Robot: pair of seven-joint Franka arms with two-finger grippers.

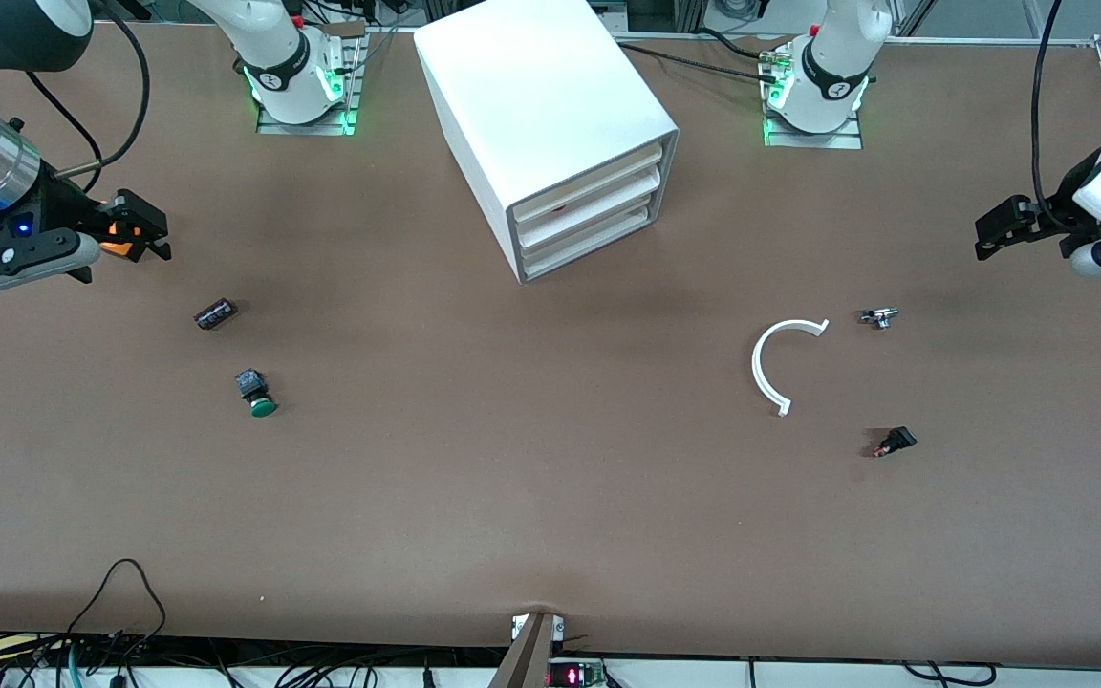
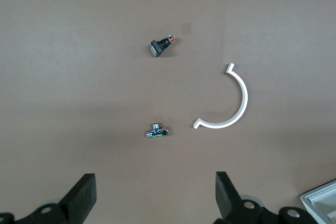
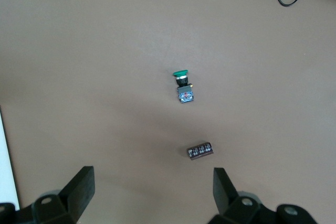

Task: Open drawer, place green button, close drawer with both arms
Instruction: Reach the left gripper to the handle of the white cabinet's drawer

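Observation:
The white cabinet (image 1: 541, 96) stands at the table's middle, near the arms' bases. Its lowest drawer (image 1: 596, 245) is shut, like the two above it. The green-capped button (image 1: 257, 394) lies on its side toward the right arm's end and also shows in the right wrist view (image 3: 183, 85). My right gripper (image 1: 151, 234) hangs open and empty above the table, over bare table beside the dark cylinder; its jaws (image 3: 154, 192) are wide apart. My left gripper (image 1: 995, 234) hangs open and empty over the left arm's end; its jaws (image 2: 156, 198) are wide apart.
A dark cylinder (image 1: 215, 313) lies between the button and the right gripper. Toward the left arm's end lie a white arc (image 1: 768, 368), a small metal part (image 1: 880, 316) and a small black part (image 1: 895, 441). Cables run along the table's near edge (image 1: 130, 583).

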